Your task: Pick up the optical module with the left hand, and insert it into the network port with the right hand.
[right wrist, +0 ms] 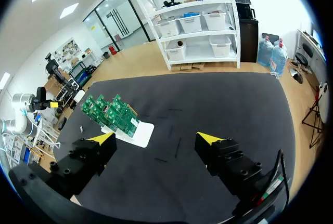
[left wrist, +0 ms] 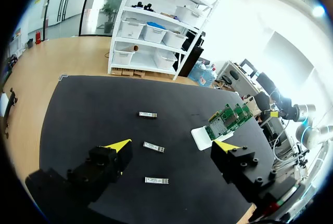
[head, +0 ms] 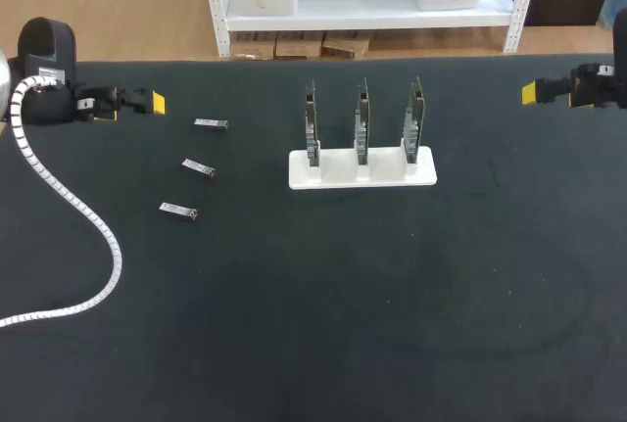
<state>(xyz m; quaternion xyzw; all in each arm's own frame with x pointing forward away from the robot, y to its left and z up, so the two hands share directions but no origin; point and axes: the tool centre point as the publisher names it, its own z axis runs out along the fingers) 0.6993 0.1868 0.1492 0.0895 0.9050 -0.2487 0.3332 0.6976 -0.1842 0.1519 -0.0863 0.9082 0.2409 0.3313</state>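
Note:
Three small silver optical modules lie on the black table left of centre: one point(head: 211, 124) farthest back, one point(head: 198, 167) in the middle, one point(head: 178, 211) nearest. The left wrist view shows them ahead of the fingers, the middle module point(left wrist: 153, 147) roughly between the fingertips' line. A white stand point(head: 361, 178) holds three upright green network cards point(head: 361, 123) at the table's centre. My left gripper point(head: 147, 103) hovers open at the left edge, apart from the modules. My right gripper point(head: 530, 93) is open at the far right edge; the cards point(right wrist: 110, 115) lie ahead of it, beyond one fingertip.
A white spiral-wrapped cable point(head: 83, 216) from my left arm loops down over the table's left side. The table's back edge point(head: 294, 60) runs just behind the stand.

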